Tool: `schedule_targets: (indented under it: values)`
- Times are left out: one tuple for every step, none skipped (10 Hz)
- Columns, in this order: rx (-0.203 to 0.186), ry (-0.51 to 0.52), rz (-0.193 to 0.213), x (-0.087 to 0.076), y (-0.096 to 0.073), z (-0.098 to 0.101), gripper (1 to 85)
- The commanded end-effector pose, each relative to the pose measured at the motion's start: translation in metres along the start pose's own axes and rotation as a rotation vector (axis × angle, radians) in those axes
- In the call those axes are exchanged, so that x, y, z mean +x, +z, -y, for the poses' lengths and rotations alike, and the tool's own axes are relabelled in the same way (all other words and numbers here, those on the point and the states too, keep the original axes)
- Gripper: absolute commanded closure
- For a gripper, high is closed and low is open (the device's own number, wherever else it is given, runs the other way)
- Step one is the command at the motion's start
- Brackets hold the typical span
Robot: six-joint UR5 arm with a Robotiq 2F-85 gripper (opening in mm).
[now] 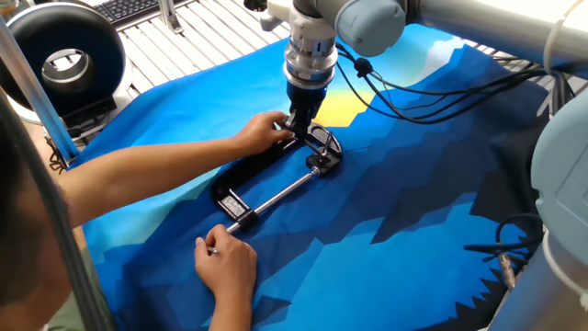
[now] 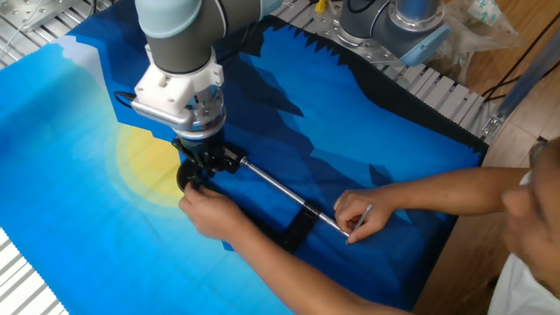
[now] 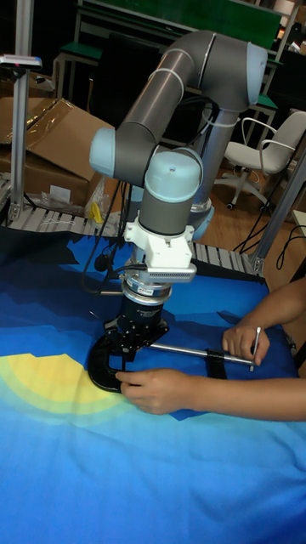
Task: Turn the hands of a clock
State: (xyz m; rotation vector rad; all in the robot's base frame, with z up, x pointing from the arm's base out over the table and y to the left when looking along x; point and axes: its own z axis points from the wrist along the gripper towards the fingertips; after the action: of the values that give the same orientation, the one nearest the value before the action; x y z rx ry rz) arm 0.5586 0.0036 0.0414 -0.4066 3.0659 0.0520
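Judging from the frames, the face and hands of any clock cannot be made out; the black clamp (image 1: 276, 170) on the blue cloth (image 1: 395, 211) over the desk is partly hidden by the gripper (image 1: 299, 126) and a person's hand (image 1: 260, 134) in every view. The gripper is closed. The clamp's curved back is shown best in the tall fixed view, while the second hand (image 2: 357, 214) gripping the screw handle (image 2: 278, 191) is clearest in the other fixed view
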Motion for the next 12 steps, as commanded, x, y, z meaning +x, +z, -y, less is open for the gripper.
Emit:
schedule_targets:
  values:
    - [0.002, 0.038, 0.006, -0.005, -0.011, -0.004, 84.3]
    - [0.003, 0.055, 0.009, -0.008, -0.017, -0.007, 84.3]
    - [0.003, 0.073, 0.011, -0.009, -0.024, -0.01, 84.3]
    - [0.019, 0.081, 0.004, -0.005, -0.034, -0.007, 84.3]
    - [0.042, 0.099, -0.021, 0.006, -0.047, -0.002, 84.3]
    - [0.074, 0.106, -0.039, 0.018, -0.06, 0.006, 84.3]
    - [0.083, 0.12, -0.051, 0.029, -0.073, 0.01, 84.3]
    - [0.089, 0.136, -0.06, 0.041, -0.084, 0.014, 84.3]
    - [0.092, 0.148, -0.071, 0.054, -0.092, 0.019, 84.3]
    - [0.094, 0.168, -0.072, 0.062, -0.095, 0.024, 84.3]
    - [0.098, 0.206, -0.058, 0.066, -0.097, 0.03, 84.3]
    - [0.069, 0.261, -0.03, 0.068, -0.098, 0.031, 84.3]
